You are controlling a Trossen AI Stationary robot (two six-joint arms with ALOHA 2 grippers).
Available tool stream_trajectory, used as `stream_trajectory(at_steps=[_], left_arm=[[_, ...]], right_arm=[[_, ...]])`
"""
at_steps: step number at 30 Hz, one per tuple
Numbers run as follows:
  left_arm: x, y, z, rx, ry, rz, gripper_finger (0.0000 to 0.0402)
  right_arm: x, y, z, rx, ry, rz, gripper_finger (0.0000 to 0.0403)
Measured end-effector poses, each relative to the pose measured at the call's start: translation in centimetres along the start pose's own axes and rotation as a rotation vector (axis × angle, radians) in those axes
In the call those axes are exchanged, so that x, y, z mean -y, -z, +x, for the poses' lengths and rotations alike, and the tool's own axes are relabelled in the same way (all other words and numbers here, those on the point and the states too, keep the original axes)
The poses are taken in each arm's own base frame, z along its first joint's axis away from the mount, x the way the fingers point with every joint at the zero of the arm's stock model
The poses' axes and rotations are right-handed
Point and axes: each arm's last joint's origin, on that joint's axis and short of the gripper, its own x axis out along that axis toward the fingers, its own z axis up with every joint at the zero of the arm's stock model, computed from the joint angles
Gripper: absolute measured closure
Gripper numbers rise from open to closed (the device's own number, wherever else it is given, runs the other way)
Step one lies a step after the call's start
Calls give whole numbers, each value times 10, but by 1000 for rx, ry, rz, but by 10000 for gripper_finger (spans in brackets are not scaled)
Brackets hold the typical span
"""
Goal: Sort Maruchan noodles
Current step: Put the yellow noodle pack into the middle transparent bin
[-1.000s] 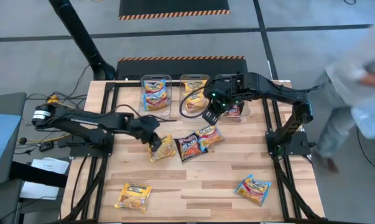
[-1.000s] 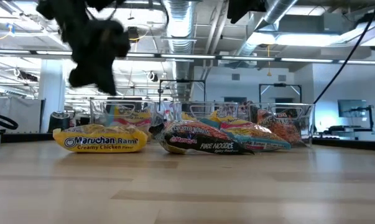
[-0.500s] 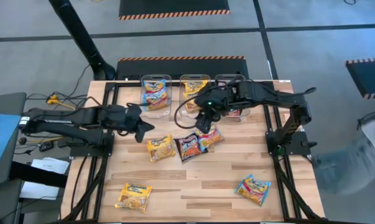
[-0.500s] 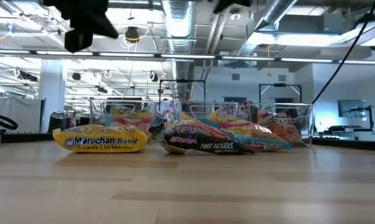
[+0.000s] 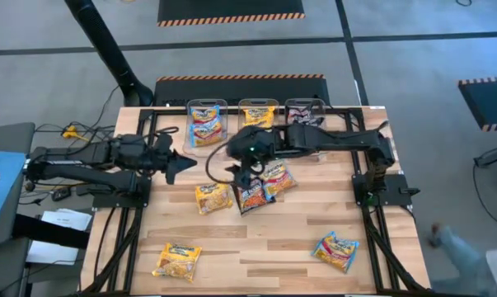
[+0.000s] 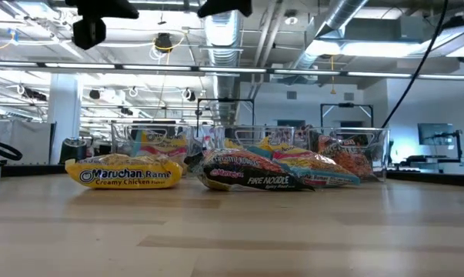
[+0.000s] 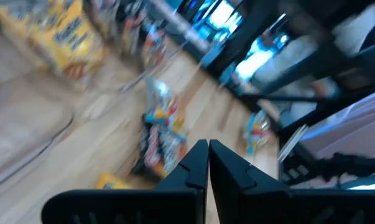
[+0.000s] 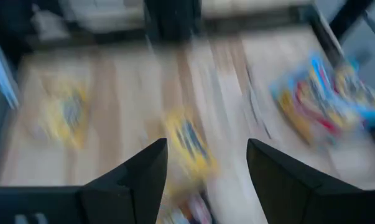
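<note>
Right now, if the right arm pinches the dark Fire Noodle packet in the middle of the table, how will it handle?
The dark packet looks glossy, so probably slippery. It overlaps the blue-pink packet, which may drag along. The right gripper, fingers open, hovers above it.

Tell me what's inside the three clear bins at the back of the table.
Left bin: two blue packets. Middle bin: a yellow-orange packet. Right bin: a dark packet, partly covered by the right arm. Anything deeper is hidden.
</note>
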Motion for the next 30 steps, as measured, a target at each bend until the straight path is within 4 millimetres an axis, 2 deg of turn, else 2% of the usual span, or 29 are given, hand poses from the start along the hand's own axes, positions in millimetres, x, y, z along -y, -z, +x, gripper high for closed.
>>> stream_trajectory(at_steps=[1, 3, 5, 7, 9, 11, 15, 24, 30], left_arm=[[1, -2, -1, 13, 10, -2, 401], [0, -1, -4, 9, 6, -1, 401], [0, -1, -3, 9, 6, -1, 401], [-1, -1, -6, 7, 2, -1, 401], [-2, 1, -3, -7, -10, 3, 401], [-1, 0, -5, 1, -7, 2, 401], [-2, 1, -4, -7, -16, 4, 401], [-3, 3, -1, -27, -34, 12, 401], [-3, 3, 0, -33, -39, 34, 401]], right_arm=[[0, 3, 5, -21, 5, -16, 159], [-3, -6, 18, 67, -23, -39, 159], [-4, 2, 27, 8, -38, -77, 158], [-6, -4, 39, 78, -74, -95, 158], [-7, -1, 44, 51, -91, -106, 158], [-9, -4, 54, 100, -129, -95, 158], [-10, -1, 68, 92, -166, -62, 158], [-10, 12, 79, -19, -182, -45, 158], [-8, 35, 92, -147, -168, -37, 158]])
